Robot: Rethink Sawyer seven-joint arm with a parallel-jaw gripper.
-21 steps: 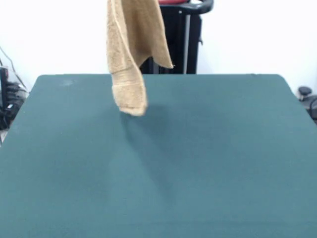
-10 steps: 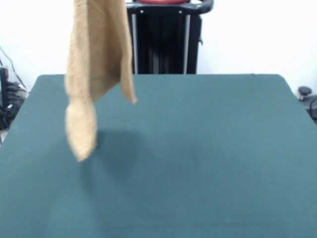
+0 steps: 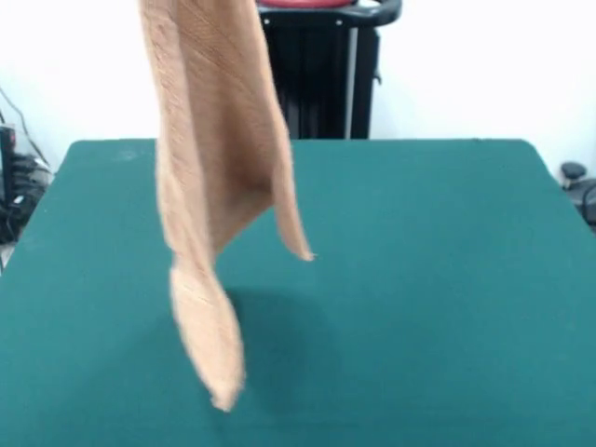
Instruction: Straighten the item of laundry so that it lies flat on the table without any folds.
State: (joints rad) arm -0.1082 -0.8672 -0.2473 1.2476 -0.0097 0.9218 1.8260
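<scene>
The peach terry-cloth hand towel (image 3: 216, 158) is soft, looped fabric, nubby and rough all over, wholly matt with no sheen. A flatter woven band crosses it near the low hanging end, smoother than the pile around it. Its edges look hemmed and a little firmer than the body.

The large dark green felt-covered tabletop (image 3: 438, 279) is cloth too, but short and even, a dull smooth nap that takes light softly and gives back no glare.

Behind it, the black robot pedestal (image 3: 321, 84) looks like hard painted metal or plastic, smooth with a faint gloss, topped by a shiny red part (image 3: 307, 4).

The white wall (image 3: 484, 65) is plain, flat and matt.
</scene>
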